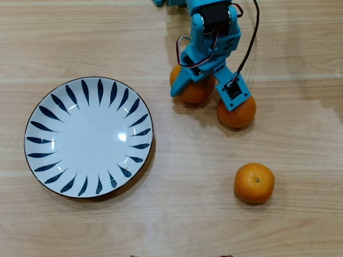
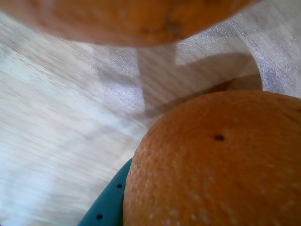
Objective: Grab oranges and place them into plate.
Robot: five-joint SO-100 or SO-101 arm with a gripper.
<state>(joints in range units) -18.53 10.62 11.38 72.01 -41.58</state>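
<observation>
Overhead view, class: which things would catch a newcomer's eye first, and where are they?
The white plate with blue leaf strokes lies empty at left. At top right the teal gripper straddles one orange, a second orange beside it. A third orange sits alone lower right.

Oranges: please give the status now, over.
Pincer down around top orange, grip unconfirmed. Plate empty. Second orange close beside, under wrist; third apart.
</observation>
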